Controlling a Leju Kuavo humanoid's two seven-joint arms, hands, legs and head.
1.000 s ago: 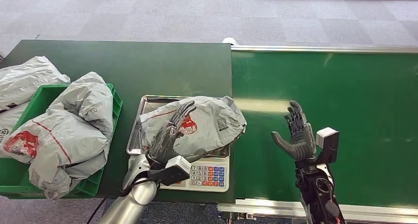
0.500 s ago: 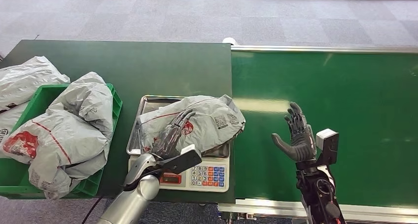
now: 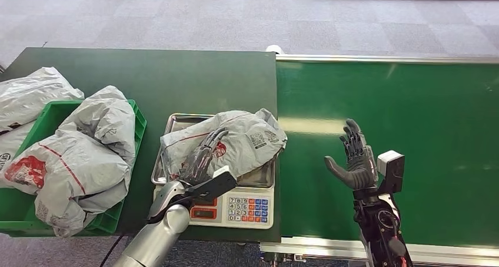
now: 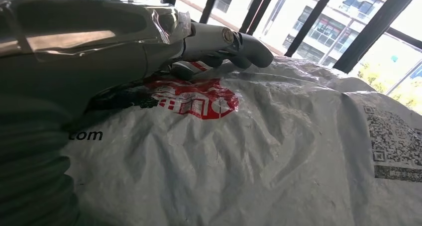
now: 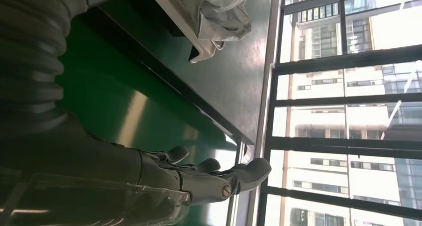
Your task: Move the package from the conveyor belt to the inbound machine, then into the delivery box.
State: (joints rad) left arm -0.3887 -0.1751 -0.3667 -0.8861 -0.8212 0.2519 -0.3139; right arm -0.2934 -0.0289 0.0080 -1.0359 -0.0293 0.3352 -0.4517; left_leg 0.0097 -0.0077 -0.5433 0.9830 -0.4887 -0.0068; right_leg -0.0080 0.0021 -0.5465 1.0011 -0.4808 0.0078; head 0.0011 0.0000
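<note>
Seen from the head camera, the left hand (image 3: 200, 161) lies with its dark fingers (image 3: 207, 146) stretched flat along the top of the crinkled grey plastic mailer package (image 3: 235, 140), fingertips on its red printed logo; the hand presses on the bag without gripping it. The package sits on the shiny steel tray of the white keypad weighing scale (image 3: 247, 208), one end hanging over the tray's edge toward the smooth green conveyor belt (image 3: 412, 102). Compared with a second ago, the bag has slid away from the belt and the left wrist has dropped lower. Beyond the left hand's outer side, the green plastic crate (image 3: 136, 117) is heaped with more wrinkled grey mailers (image 3: 70, 161). The right hand (image 3: 353, 158) hovers over the belt, fingers wide and upright, holding nothing, unchanged.

At the left wrist, the grey thumb (image 4: 224, 39) and fingers rest on the package's rumpled skin beside the red logo.

At the right wrist, the fingers (image 5: 209, 173) spread loosely above the glossy belt, well apart from the package (image 5: 214, 9).
</note>
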